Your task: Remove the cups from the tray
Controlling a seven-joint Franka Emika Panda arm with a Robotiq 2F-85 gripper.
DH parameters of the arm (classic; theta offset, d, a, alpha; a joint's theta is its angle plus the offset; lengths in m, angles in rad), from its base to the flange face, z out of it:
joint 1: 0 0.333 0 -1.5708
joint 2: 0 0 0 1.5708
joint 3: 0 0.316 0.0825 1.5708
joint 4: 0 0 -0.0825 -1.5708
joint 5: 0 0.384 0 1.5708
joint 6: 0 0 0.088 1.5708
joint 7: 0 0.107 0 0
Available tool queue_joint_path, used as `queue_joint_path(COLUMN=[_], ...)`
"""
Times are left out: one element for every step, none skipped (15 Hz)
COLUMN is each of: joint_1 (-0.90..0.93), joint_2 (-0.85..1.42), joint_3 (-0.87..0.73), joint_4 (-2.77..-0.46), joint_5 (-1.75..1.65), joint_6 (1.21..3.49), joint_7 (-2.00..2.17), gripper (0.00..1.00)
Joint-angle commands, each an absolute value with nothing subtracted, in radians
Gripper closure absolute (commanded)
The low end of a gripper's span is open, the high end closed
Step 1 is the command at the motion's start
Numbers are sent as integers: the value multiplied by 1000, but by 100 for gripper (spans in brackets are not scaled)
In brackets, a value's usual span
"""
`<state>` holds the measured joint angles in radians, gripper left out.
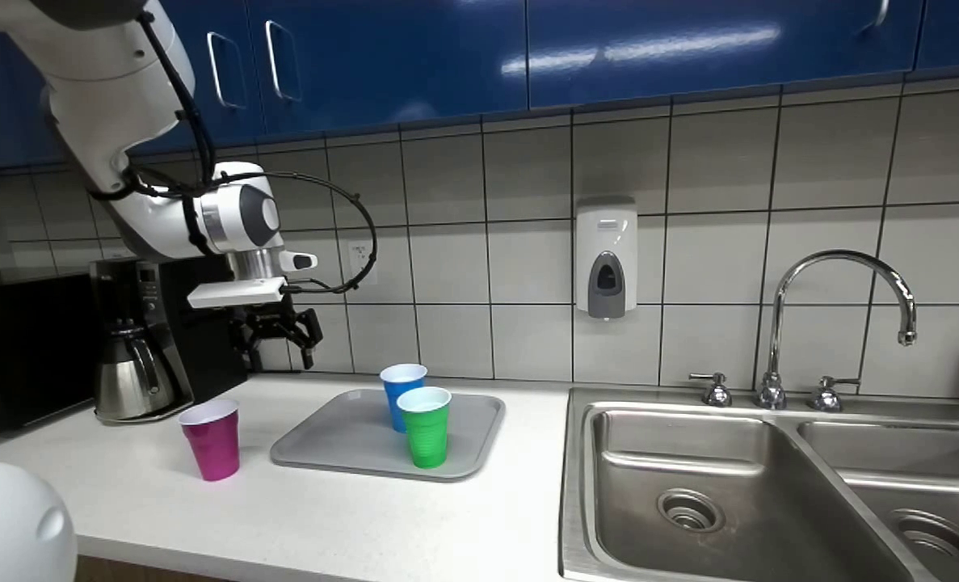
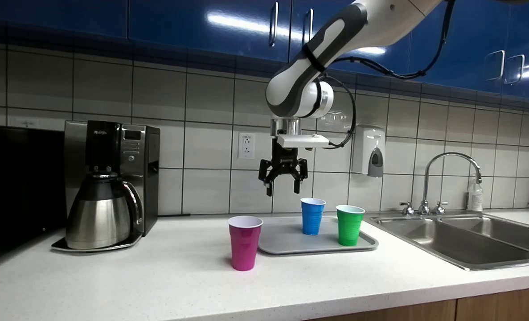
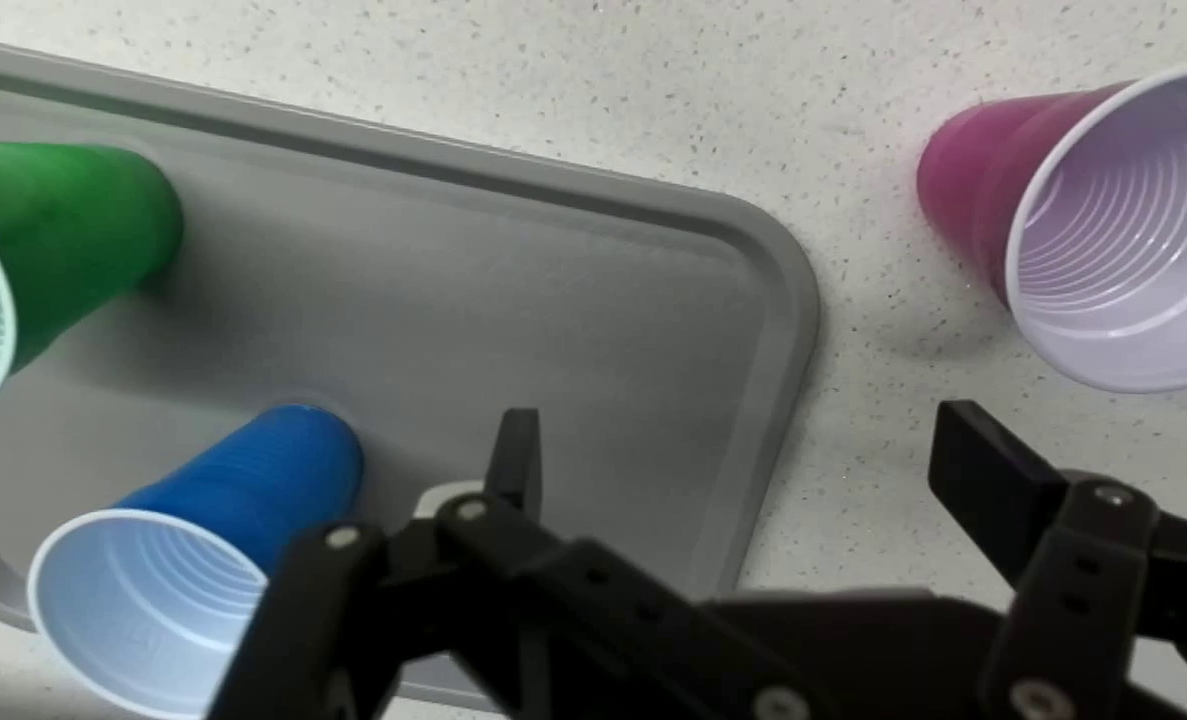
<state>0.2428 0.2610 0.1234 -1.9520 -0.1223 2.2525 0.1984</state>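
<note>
My gripper [image 2: 283,189] hangs in the air with its fingers spread wide and nothing between them. In the wrist view the gripper [image 3: 738,430] spans the short edge of the grey tray [image 3: 513,330], one fingertip over the tray and one over bare counter. On the tray stand the blue cup [image 2: 312,218] and the green cup [image 2: 350,226], both upright and apart from each other. The magenta-pink cup [image 1: 211,440] is upright on the counter beside the tray, off it. In the wrist view a finger linkage covers part of the blue cup [image 3: 283,480].
A coffee maker with a steel pot [image 2: 99,218] is beside a black appliance [image 1: 31,356]. The steel sink [image 1: 580,485] with its faucet [image 1: 834,257] lies past the tray's far end. Behind the white counter [image 2: 157,276] rises a tiled wall, with blue cabinets [image 2: 202,26] overhead.
</note>
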Motion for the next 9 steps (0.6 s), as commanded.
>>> queue_joint_path(joint_1=[220, 217, 214, 212, 209, 204, 212, 211, 210], joint_2=[213, 211, 208, 205, 200, 192, 242, 237, 234], joint_3=[115, 113, 109, 105, 103, 105, 106, 104, 104], joint_4=[-1990, -1992, -1994, -1996, -2000, -2007, -1970, -1975, -1978], joint_5=[-121, -121, -122, -124, -121, -111, -125, -125, -125], joint_6=[2236, 2235, 2233, 2233, 2227, 2222, 2249, 2247, 2246], joint_7=[199, 199, 201, 206, 205, 193, 200, 200, 200], gripper=[0, 0, 0, 0, 0, 0, 0, 0, 0])
